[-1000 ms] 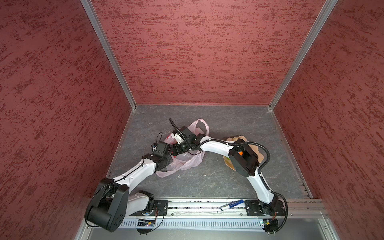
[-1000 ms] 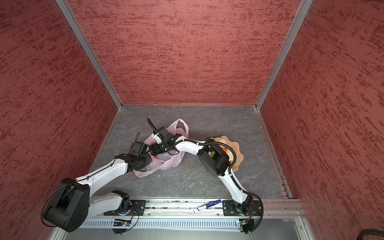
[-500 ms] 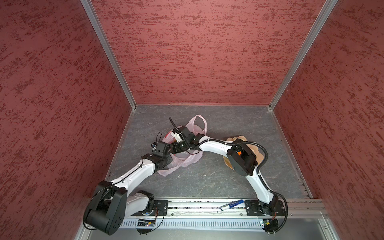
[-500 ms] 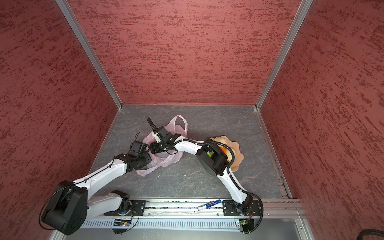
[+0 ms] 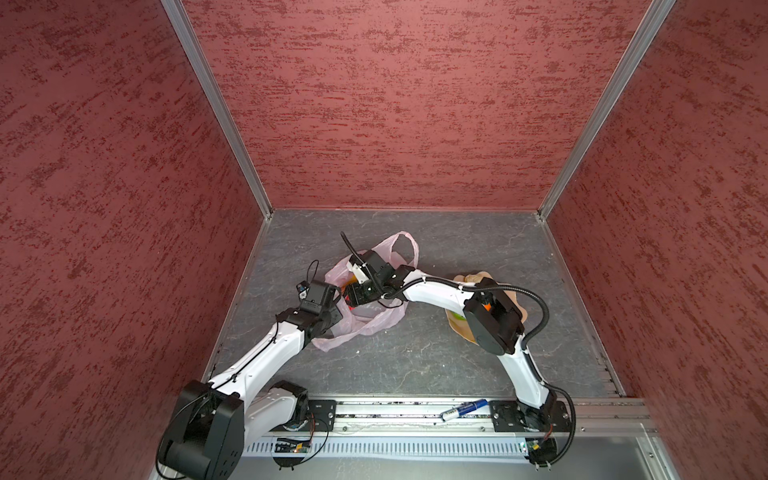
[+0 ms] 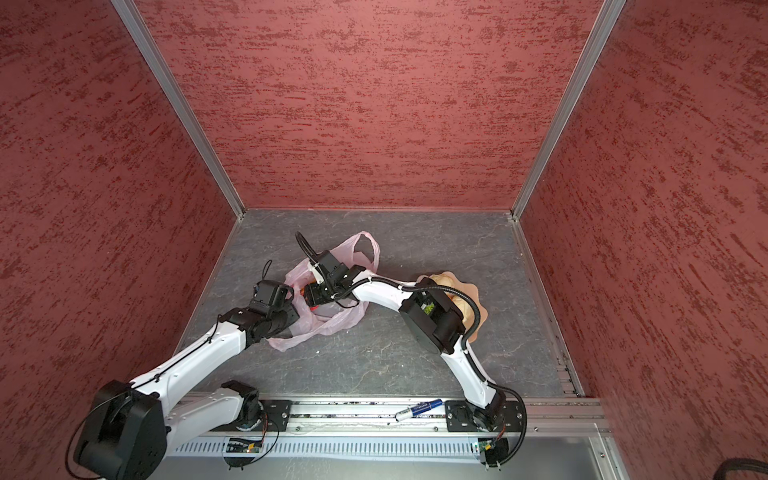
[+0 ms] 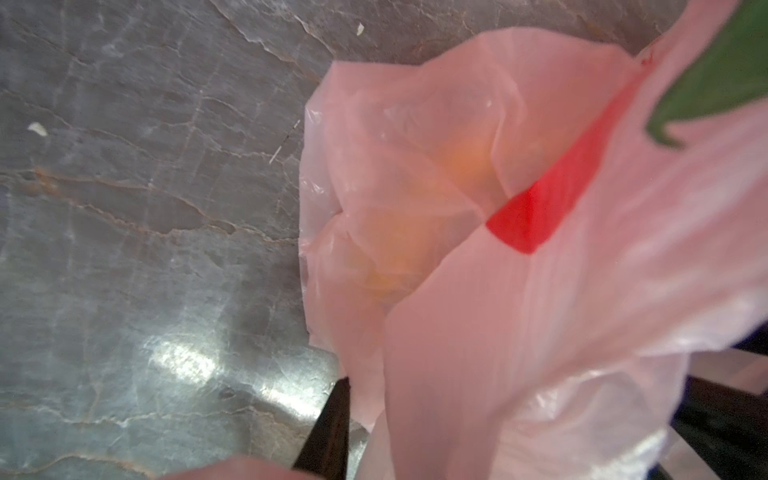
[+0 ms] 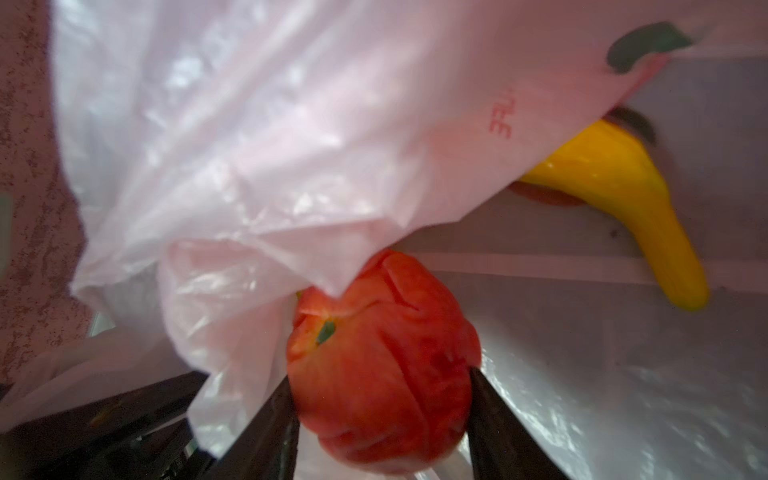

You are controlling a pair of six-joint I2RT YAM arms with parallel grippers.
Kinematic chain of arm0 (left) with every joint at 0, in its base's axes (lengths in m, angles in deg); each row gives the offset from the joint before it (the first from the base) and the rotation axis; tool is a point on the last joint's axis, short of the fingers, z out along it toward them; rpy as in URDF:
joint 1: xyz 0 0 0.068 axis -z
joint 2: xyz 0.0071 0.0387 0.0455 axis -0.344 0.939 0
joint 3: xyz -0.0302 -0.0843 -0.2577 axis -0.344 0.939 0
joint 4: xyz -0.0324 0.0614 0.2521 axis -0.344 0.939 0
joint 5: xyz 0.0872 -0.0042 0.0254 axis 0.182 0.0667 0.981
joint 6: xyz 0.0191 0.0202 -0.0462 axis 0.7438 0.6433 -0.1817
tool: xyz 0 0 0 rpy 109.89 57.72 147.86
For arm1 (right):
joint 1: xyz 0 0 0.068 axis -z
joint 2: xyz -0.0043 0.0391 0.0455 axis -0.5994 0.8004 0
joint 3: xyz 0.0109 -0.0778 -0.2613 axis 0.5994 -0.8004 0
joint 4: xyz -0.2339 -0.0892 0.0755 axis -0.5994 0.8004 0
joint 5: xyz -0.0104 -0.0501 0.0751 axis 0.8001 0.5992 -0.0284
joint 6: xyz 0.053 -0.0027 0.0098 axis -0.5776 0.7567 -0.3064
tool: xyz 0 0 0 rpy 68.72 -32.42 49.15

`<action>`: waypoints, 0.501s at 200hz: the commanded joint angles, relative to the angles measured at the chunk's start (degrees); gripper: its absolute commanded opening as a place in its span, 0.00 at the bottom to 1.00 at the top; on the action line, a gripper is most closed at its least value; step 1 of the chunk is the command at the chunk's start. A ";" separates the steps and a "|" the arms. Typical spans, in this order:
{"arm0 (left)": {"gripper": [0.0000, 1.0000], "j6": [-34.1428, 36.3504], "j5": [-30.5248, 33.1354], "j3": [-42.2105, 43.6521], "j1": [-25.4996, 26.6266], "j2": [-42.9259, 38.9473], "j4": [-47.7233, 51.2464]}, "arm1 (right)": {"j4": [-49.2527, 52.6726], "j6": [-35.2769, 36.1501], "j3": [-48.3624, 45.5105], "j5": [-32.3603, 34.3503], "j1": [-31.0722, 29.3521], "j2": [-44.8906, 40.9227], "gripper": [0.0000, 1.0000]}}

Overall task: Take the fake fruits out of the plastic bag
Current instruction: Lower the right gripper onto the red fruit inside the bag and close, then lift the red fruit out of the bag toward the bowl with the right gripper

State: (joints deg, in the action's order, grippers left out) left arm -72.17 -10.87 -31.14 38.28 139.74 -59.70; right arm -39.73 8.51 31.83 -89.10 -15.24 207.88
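Each arm is built of glossy white tubular links (image 5: 266, 355) joined by matt black, blocky motor housings (image 5: 494, 324). Well behind the jaws of the right gripper (image 8: 379, 374), a ribbed black cable conduit (image 5: 545, 316) loops out beside the arm. Its black wedge-shaped fingers (image 8: 498, 428) taper to narrow tips. Farthest from the jaws sit black, screw-studded base plates (image 5: 322, 411).

The right gripper (image 8: 379, 377) draws its jaws closer together inside the bag (image 5: 376, 324), and they now press on both sides of the red fruit (image 8: 386, 328). The left arm (image 5: 266, 357) shifts slightly. Its black elbow joint (image 5: 201, 432) drops a little toward the front rail (image 5: 395, 411) and to the left, and its wrist edges left too.
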 commanded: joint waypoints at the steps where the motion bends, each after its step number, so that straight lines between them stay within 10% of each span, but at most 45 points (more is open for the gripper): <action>1: 0.27 0.14 1.28 -1.62 -0.40 -0.93 0.99 | 2.47 1.56 -0.71 2.61 -0.20 -4.20 0.45; 100: 0.27 0.93 0.98 -1.86 -0.95 -2.69 0.38 | 7.68 2.08 -3.73 6.79 -0.14 -13.24 0.44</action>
State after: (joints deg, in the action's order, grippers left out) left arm -72.10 -10.85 -31.69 37.75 137.75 -59.35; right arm -33.46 9.88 29.10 -84.71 -15.24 199.20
